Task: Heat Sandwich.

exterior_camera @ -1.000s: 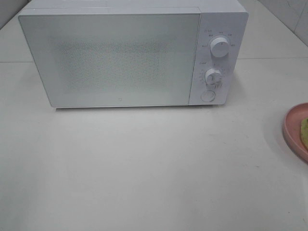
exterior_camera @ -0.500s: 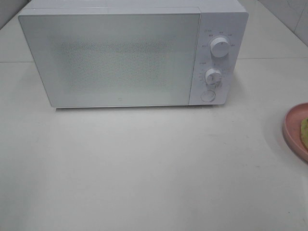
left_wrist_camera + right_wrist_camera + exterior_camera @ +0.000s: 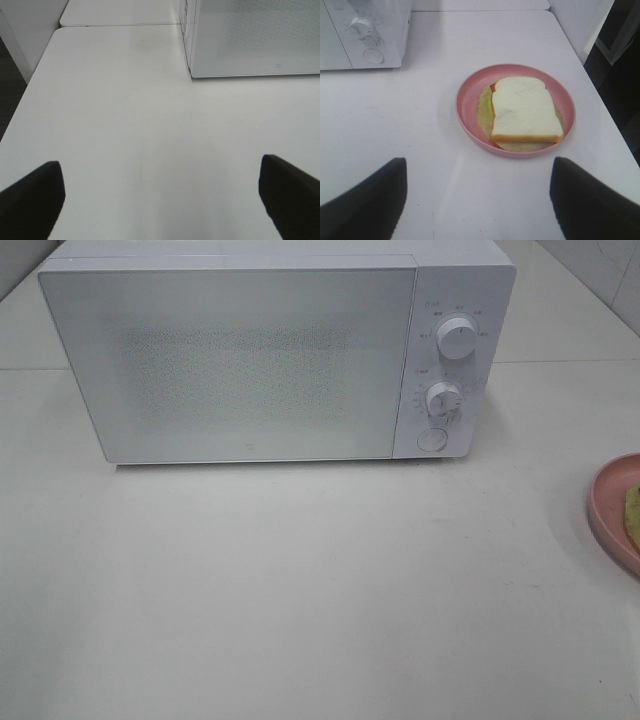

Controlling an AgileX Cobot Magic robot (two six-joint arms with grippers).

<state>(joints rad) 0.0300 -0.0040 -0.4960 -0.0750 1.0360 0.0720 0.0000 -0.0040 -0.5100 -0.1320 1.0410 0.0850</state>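
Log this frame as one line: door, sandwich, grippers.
microwave door: shut | sandwich: on pink plate | left gripper: open, empty | right gripper: open, empty

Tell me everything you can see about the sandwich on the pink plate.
The sandwich is a square-ish slice of pale, soft-looking bread with a tan crust, over thin orange filling and a yellowish-green layer showing at its edges. It lies flat inside the round pink plate, on the white table right of the microwave. Nothing but the plate touches it.

pink plate (image 3: 470,117), white microwave (image 3: 250,360)
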